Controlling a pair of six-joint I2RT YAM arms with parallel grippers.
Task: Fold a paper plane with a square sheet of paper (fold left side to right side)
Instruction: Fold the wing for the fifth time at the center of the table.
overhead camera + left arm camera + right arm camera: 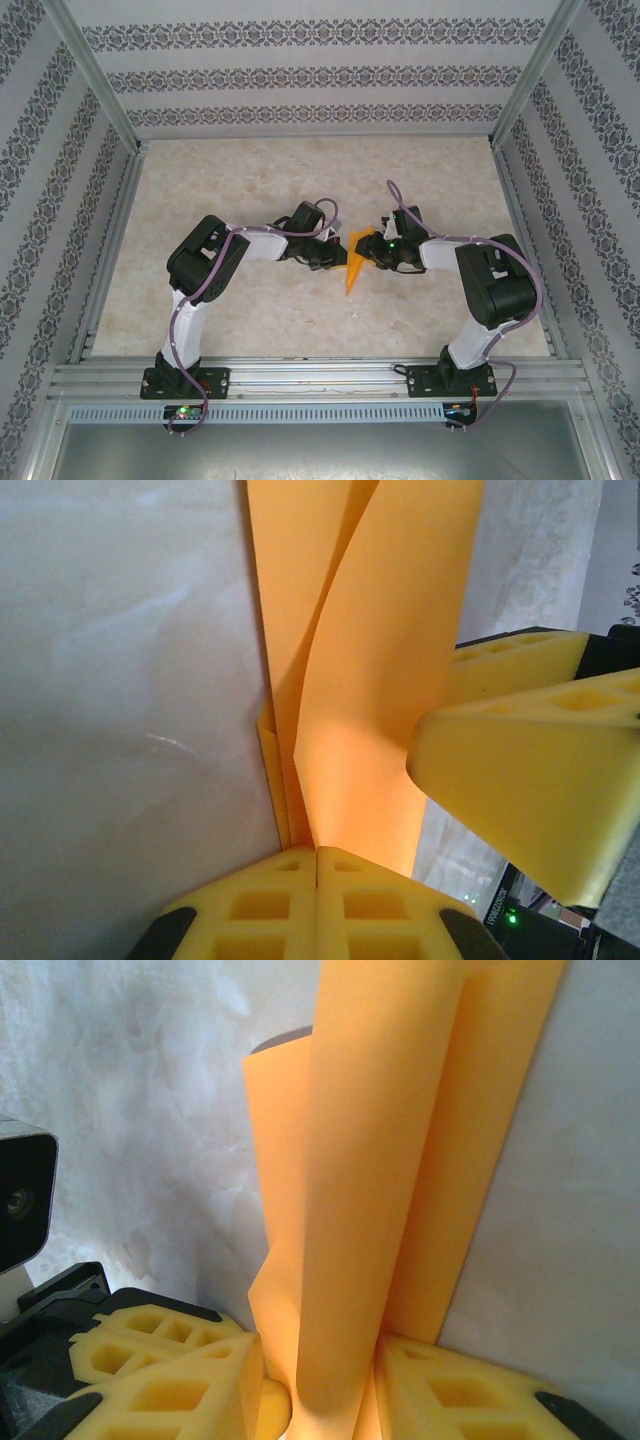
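Note:
The orange sheet of paper [356, 262] is held up off the table between my two grippers, folded into a narrow form whose point hangs toward the near edge. My left gripper [336, 256] grips it from the left. In the left wrist view its yellow fingers [317, 870] are pressed together on the paper's [380, 660] lower edge, and loose flaps fan away from them. My right gripper [377, 254] comes in from the right. In its wrist view a bowed fold of the paper [380, 1160] stands between the right gripper's [315, 1385] fingers, touching both. One right fingertip [520, 780] sits in front of the sheet.
The beige marbled table top [250, 180] is boxed in by patterned walls [40, 200] and aluminium posts. A metal rail [320, 375] carrying both arm bases runs along the near edge. Cables loop over each arm.

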